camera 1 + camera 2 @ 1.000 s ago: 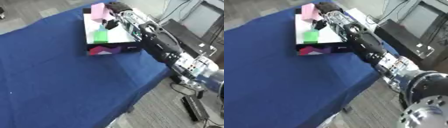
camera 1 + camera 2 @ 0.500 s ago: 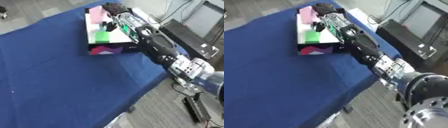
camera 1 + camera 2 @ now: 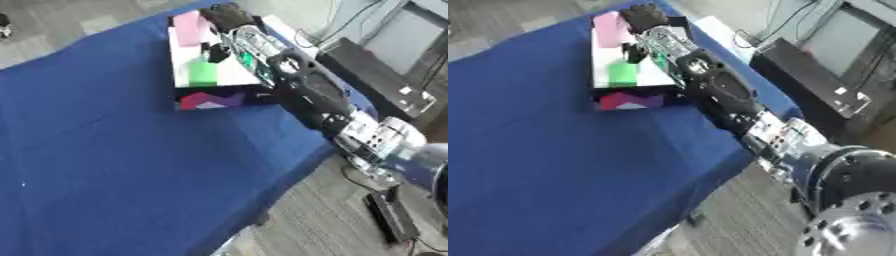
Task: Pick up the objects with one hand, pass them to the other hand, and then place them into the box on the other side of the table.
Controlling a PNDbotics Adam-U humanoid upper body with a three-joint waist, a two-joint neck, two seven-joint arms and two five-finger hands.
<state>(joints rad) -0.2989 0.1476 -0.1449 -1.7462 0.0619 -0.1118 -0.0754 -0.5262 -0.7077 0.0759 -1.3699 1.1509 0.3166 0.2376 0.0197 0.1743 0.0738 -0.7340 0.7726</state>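
An open box (image 3: 220,98) with a white inside and a dark, colourful front wall stands at the far right of the blue table (image 3: 105,165). A green block (image 3: 203,74) lies at the near end of the box. A pink block (image 3: 189,26) is at the box's far end. My right arm (image 3: 302,90) stretches along the box's right side. Its black right hand (image 3: 231,14) is over the far end of the box, right beside the pink block. Whether the hand still touches the block is hidden. My left hand shows in no view.
The table's right edge (image 3: 302,150) runs just under my right arm, with grey floor and cables beyond it. Dark cabinets and equipment (image 3: 824,75) stand to the right.
The box sits at about the same place in the picture. My right hand stays at the box's far end by the pink block, which now seems lower in the box.
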